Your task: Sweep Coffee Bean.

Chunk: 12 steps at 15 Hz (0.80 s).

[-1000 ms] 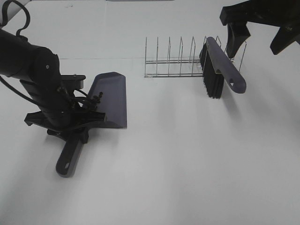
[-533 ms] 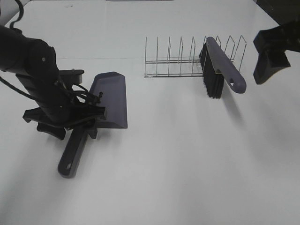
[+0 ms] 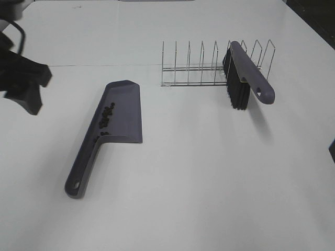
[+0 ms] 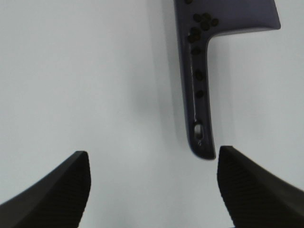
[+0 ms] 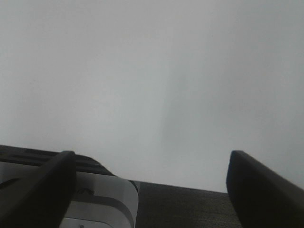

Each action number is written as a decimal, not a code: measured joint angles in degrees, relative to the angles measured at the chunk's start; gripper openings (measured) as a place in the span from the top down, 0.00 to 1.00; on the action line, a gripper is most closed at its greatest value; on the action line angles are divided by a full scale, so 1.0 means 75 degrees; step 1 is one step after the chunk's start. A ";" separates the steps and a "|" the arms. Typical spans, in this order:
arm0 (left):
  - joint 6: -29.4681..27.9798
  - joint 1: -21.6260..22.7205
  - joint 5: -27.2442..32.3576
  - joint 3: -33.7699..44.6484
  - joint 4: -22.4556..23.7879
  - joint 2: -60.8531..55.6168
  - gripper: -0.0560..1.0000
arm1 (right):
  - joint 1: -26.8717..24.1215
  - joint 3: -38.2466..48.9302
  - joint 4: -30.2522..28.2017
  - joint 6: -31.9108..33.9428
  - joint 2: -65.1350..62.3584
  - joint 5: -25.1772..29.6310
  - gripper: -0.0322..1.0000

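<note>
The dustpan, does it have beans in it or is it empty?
Not empty: dark coffee beans sit along the dustpan near its handle.

Grey-purple dustpan (image 3: 123, 107); dark, seemingly brown-black coffee bean (image 3: 106, 116); white table (image 3: 199, 172).

Looks like a robot test bench in a lab, not a home. Plain white table (image 3: 209, 198) with no clutter or decor, only staged props: dustpan (image 3: 118, 117) holding coffee beans (image 3: 106, 116), brush (image 3: 246, 78) propped on a wire rack (image 3: 193, 68). Black arm (image 3: 21, 83) at the edge.
</note>
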 joint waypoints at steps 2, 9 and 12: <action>0.0000 0.0000 0.0542 0.0244 0.0038 -0.1215 0.28 | 0.0000 0.0435 0.0000 -0.0015 -0.0764 0.0252 0.24; 0.0000 0.0000 0.0833 0.3316 0.0046 -0.6134 0.28 | 0.0000 0.1742 -0.0130 -0.0084 -0.3820 0.0267 0.24; 0.0000 0.0000 0.0825 0.4133 0.0336 -0.8098 0.28 | 0.0000 0.1895 -0.0237 -0.0336 -0.4820 -0.0069 0.24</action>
